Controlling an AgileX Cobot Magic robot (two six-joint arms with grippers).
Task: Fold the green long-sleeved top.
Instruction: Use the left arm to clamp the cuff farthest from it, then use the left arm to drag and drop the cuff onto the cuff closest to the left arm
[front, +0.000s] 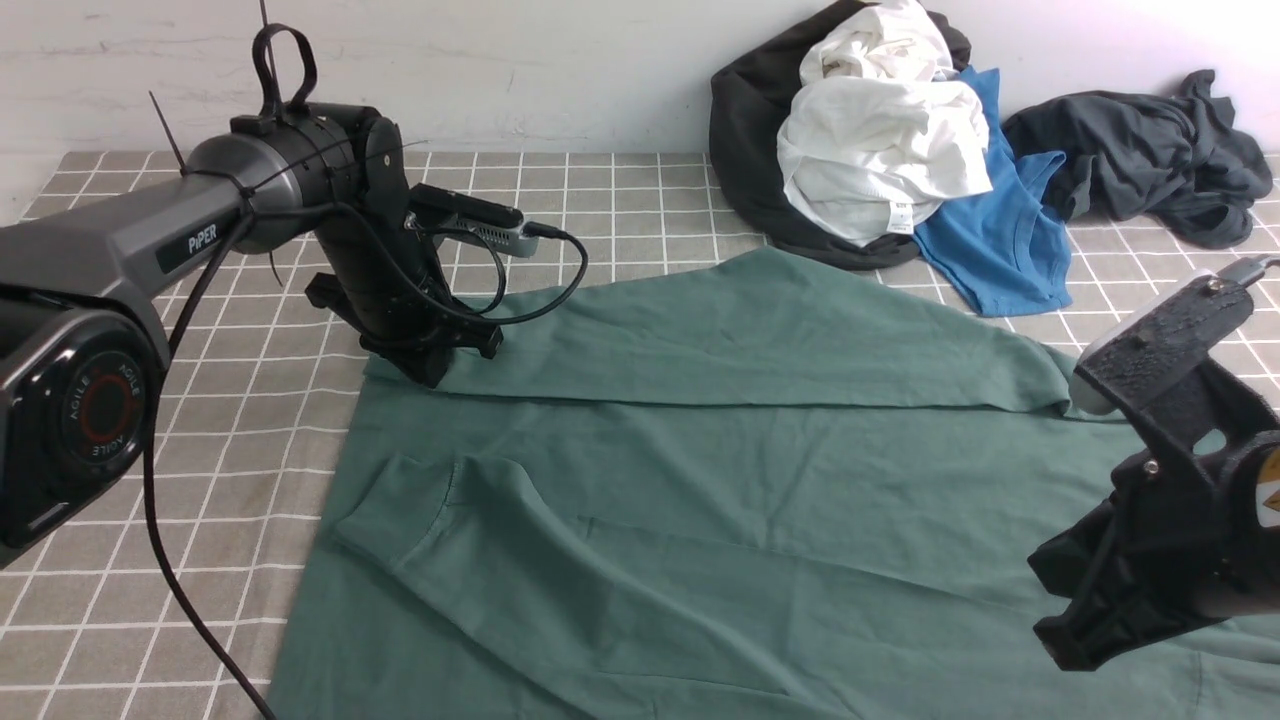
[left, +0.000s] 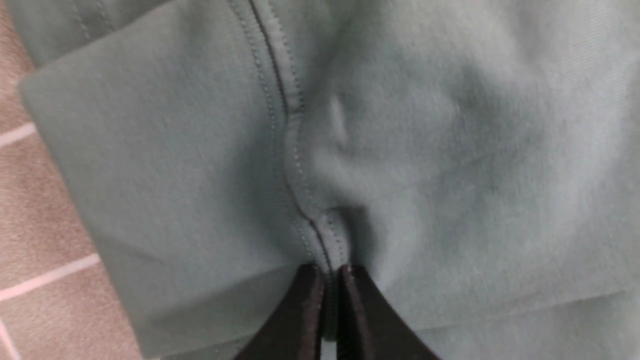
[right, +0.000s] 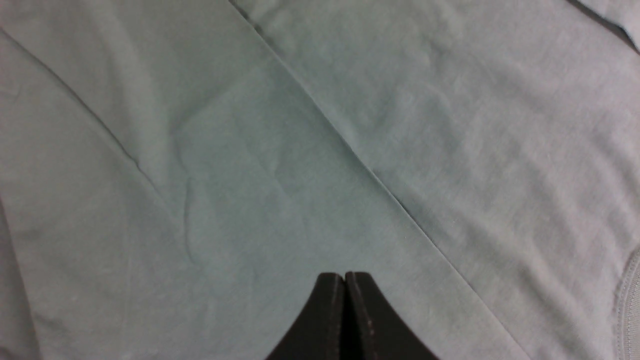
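cloth: the table's got a grey-brown cloth with a white grid over it, bare on the left and along the far edge

green top: spread flat over the near middle and right, far edge folded over, one sleeve lying across the body near left

black garment: bunched up far, right of centre

blue tee: just right of the black one, near end just beside the green top

dark grey garment: crumpled far right, right up against the blue tee
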